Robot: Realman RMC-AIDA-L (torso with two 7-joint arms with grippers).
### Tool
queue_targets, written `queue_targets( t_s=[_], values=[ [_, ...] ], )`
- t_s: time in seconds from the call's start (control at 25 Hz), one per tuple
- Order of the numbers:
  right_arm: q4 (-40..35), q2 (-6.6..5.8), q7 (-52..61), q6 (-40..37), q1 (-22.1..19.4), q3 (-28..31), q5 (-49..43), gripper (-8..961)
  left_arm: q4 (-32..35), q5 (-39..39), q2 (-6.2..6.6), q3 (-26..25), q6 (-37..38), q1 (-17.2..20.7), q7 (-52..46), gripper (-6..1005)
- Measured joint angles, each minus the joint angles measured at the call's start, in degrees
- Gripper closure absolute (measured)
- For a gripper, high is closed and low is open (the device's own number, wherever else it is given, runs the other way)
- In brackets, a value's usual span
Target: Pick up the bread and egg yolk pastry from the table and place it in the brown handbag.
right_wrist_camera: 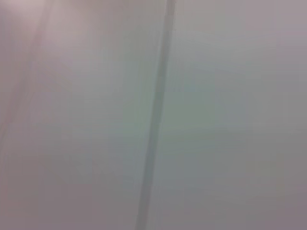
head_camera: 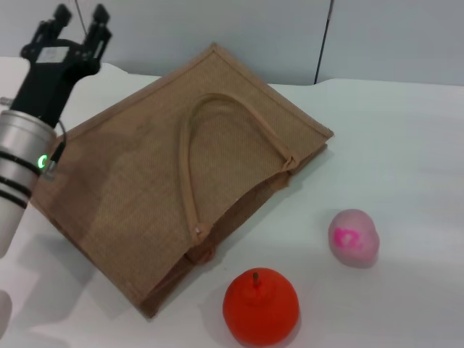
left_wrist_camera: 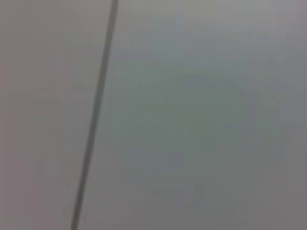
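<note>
The brown handbag (head_camera: pixel 145 188) lies flat on the white table, one looped handle (head_camera: pixel 217 145) resting on top and its mouth toward the near right. My left gripper (head_camera: pixel 80 16) is raised at the far left, above the bag's far left corner, pointing up and away, open and empty. The bread and the egg yolk pastry are out of view. My right gripper is not in the head view. Both wrist views show only a grey wall with a dark seam (left_wrist_camera: pixel 93 120).
A red-orange fruit (head_camera: pixel 260 306) sits near the front, just right of the bag's mouth. A pink ball with a magenta mark (head_camera: pixel 354 238) lies to its right. The white table (head_camera: pixel 406 145) extends to the right of the bag.
</note>
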Motion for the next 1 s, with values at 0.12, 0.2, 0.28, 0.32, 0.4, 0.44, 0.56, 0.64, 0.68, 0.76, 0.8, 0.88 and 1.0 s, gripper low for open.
queue_targets(
  t_s=[0.12,0.2,0.28,0.32,0.4,0.44,0.56,0.64,0.68,0.76,0.8,0.88,1.0],
  values=[
    [1.26,0.05,-1.35,0.74,-1.70,0.00,3.02,96,-0.89,-2.28,-0.04,0.01,-1.73,0.76,-0.42,341],
    [1.44,0.06,-1.41,1.53,-2.28,0.03,4.23,96,-1.15,-2.71,-0.05,0.03,-2.94,1.21,-0.53,345],
    [1.52,0.06,-1.43,2.51,-2.44,0.07,5.07,96,-1.21,-2.76,-0.05,0.04,-3.94,1.42,-0.55,349],
    [1.60,0.06,-1.44,2.94,-2.47,0.09,5.35,96,-1.24,-2.77,-0.06,0.05,-4.34,1.47,-0.57,351],
    [1.71,0.06,-1.44,3.62,-2.51,0.09,5.51,96,-1.28,-2.80,-0.03,0.05,-5.18,1.54,-0.65,352],
    [1.74,0.06,-1.45,3.89,-2.52,0.09,5.51,96,-1.29,-2.81,-0.04,0.05,-5.57,1.58,-0.69,352],
    [1.83,0.06,-1.46,4.22,-2.53,0.09,5.52,97,-1.31,-2.83,-0.08,0.05,-6.32,1.76,-0.69,353],
    [1.92,0.06,-1.47,4.39,-2.53,0.09,5.44,97,-1.32,-2.84,-0.08,0.05,-6.41,1.80,-0.69,353],
    [1.94,0.06,-1.47,4.62,-2.51,0.08,5.42,97,-1.33,-2.85,-0.08,0.05,-6.41,1.82,-0.69,354],
    [1.97,0.07,-1.48,5.11,-2.45,0.08,5.35,97,-1.35,-2.86,-0.08,0.05,-6.43,1.82,-0.68,354],
    [1.99,0.07,-1.48,5.30,-2.42,0.06,5.32,97,-1.35,-2.87,-0.08,0.05,-6.43,1.83,-0.68,355],
    [2.03,0.07,-1.43,5.61,-2.32,-0.08,5.28,97,-1.36,-2.88,-0.07,0.05,-6.43,1.82,-0.68,355],
    [2.07,0.07,-1.36,5.73,-2.18,-0.29,5.21,97,-1.38,-2.90,-0.06,0.05,-6.43,1.78,-0.67,356]
  ],
)
